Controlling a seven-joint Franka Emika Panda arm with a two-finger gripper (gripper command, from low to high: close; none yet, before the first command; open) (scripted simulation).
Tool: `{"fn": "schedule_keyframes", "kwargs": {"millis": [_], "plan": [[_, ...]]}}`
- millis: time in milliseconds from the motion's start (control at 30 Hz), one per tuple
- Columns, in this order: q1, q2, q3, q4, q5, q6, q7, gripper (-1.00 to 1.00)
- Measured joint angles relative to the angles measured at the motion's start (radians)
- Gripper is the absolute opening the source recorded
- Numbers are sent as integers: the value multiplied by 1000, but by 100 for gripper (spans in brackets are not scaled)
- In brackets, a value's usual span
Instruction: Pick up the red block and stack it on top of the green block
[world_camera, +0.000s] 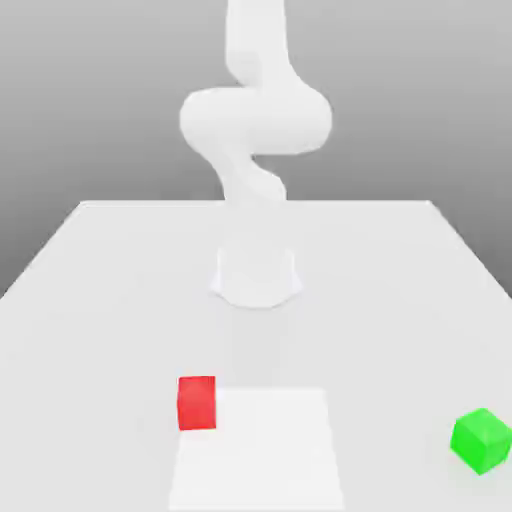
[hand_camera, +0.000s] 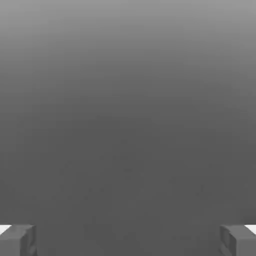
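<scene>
red block: sits on the table in the lower left-of-centre part of the exterior view. It's a cube, so there's really no long axis to speak of. One flat face looks straight at the camera, edges running square with the frame, top face level.

green block: way over at the lower right of the exterior view, near the frame's right edge, well apart from the red one. Also a cube, no long axis, but this one is turned so a vertical corner edge points toward the camera and two side faces show. Sits flat.

table: plain white top, both cubes resting on it, nothing stacked on anything. A brighter white rectangle lies on the surface just beside the red block, on its right in the frame.

arm: white, rises from a round base at the middle of the exterior view and bends up out of the top of the frame.

gripper: the two grey fingertips sit at the lower corners of the hand view, spread wide apart, nothing between them, just blank grey background.

containers: can't spot any, so nothing is inside anything.
</scene>
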Motion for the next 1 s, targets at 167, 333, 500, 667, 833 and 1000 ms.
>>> {"fn": "schedule_keyframes", "kwargs": {"millis": [167,333,500,667,833,1000], "plan": [[19,178,-75,-126,28,115,-90,0],[30,356,-129,-250,45,228,-172,0],[18,553,-165,-385,30,358,-239,0],[-14,731,-176,-467,-4,487,-268,0],[-42,863,-123,-451,92,597,-342,0],[-93,943,-59,-441,145,663,-379,-100]]}}
